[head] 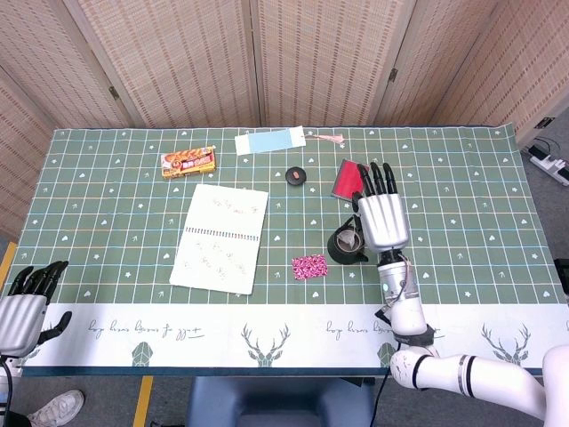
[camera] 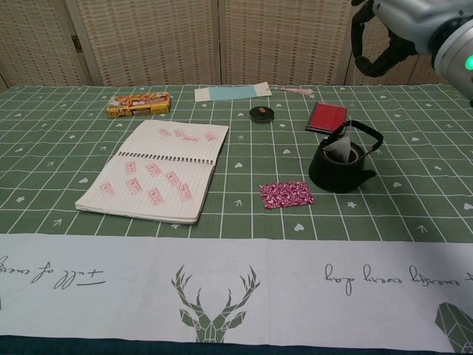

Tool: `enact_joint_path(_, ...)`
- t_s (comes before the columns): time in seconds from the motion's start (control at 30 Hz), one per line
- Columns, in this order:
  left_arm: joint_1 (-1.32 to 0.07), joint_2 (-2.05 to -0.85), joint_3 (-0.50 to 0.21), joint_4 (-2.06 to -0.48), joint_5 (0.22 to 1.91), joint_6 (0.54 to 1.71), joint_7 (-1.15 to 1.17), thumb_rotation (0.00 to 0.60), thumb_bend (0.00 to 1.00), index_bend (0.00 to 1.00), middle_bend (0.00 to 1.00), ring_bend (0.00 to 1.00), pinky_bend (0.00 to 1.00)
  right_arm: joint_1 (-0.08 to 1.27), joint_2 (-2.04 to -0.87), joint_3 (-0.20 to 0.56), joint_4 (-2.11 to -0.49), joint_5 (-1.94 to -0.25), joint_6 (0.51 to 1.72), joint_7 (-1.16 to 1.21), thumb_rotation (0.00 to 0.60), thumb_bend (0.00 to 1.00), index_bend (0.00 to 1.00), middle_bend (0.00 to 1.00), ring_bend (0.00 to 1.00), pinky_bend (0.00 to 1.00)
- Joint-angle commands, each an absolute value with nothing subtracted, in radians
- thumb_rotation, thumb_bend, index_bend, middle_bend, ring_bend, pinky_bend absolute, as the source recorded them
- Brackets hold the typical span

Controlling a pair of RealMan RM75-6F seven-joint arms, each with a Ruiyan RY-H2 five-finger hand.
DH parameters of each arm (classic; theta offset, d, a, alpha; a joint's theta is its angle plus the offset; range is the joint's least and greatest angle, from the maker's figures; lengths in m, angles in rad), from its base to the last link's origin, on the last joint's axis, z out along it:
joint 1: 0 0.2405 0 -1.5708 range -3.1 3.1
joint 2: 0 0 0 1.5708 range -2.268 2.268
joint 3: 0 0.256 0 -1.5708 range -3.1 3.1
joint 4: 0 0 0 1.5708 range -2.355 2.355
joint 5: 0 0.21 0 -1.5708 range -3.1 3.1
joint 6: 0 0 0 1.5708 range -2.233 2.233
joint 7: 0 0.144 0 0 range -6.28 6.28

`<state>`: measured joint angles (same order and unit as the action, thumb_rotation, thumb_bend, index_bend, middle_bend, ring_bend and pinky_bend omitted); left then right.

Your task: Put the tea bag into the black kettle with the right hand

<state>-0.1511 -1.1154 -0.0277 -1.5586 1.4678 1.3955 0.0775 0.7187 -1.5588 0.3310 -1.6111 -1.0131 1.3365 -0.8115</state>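
Tea bag at the kettle's mouth, right hand above it.

The tablecloth (camera: 222,274) carries deer prints and script too slanted to read. On it lie a notebook (camera: 157,170) with pink stickers, a snack box (camera: 138,104) (its print is illegible), a red case (camera: 327,117) and a patterned packet (camera: 286,194). The right hand (head: 380,218), thumb and index finger pinched together, hangs over the kettle (camera: 340,164); the tea bag (camera: 338,148) seems to dangle into its opening. The left hand (head: 25,302) rests apart, fingers loosely spread.

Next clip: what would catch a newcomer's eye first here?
The right hand hangs over the black kettle at right centre of the table, with the pale tea bag sitting at the kettle's mouth. Left of it lies an open spiral notebook dotted with pink stickers.
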Motion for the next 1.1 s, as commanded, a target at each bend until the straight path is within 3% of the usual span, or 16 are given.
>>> enact_joint_path(0.03,-0.152,-1.117,-0.028,-1.559,1.464,1.392,0.084,0.600,0.33,0.00,0.07,0.11,0.08,0.710,-1.563,0.303,-1.598,-1.028,1.336,-0.807,0.600,0.44,0.67,0.12,0.00,0.00)
enact_joint_path(0.47,-0.150,-1.120,-0.031,-1.561,1.458,1.395,0.095,0.600,0.33,0.00,0.07,0.11,0.08,0.664,-1.581,0.179,-1.490,-1.091,1.290,-0.752,0.600,0.44,0.67,0.12,0.00,0.00)
enact_joint_path(1.1,-0.151,-1.121,-0.040,-1.565,1.428,1.381,0.108,0.600,0.33,0.00,0.07,0.11,0.08,0.565,-1.502,0.039,-1.588,-1.281,1.316,-0.722,0.600,0.44,0.67,0.12,0.00,0.00)
